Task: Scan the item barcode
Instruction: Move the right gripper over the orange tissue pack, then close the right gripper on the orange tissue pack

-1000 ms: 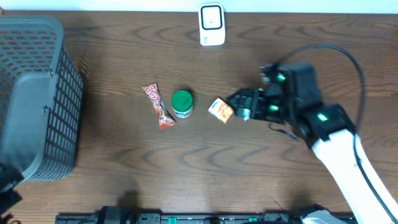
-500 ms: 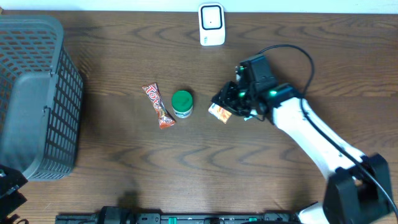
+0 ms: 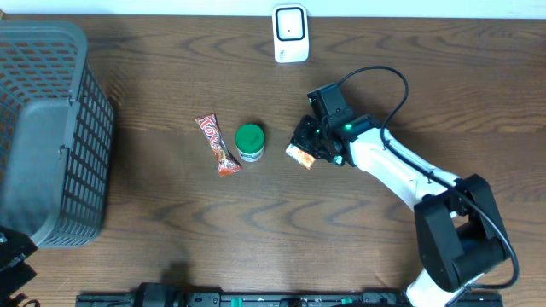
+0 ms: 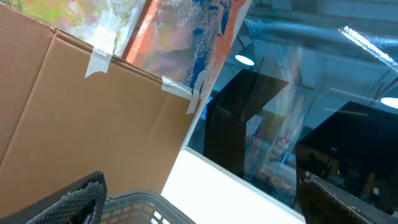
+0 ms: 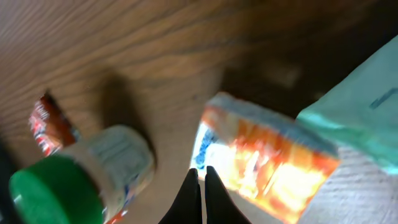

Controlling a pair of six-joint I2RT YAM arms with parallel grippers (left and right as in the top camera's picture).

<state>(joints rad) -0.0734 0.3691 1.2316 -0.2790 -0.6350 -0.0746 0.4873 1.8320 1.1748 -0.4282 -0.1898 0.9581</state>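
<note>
the packet [image 3: 299,156] is a small orange pouch with a white edge and a patch of blue print. it lies flat near the middle of the table [image 3: 171,230], just at 3 o'clock of the bottle [image 3: 250,141] and well below the scanner [image 3: 290,34], which sits at 12 o'clock by the far edge.

the right gripper [image 3: 312,143] hangs over the packet's 2 o'clock corner. in the wrist view its dark fingers [image 5: 189,198] are pressed together into one point at the packet's white end. whether they catch any of the film i cannot tell. the left gripper [image 4: 200,186] is spread wide, with only its two tips showing at the frame's lower corners.

the packet's print is too blurred to read. from above, the gripper covers part of it. a pale teal shape at 3 o'clock of the right wrist view is cut off.

the table is dark wood grain. the bottle is a white cylinder with a ribbed green cap. beside it at 9 o'clock lies a crinkled red candy wrapper [image 3: 217,145]. the basket [image 3: 51,136] is grey plastic mesh, and the scanner is a white rounded block.
</note>
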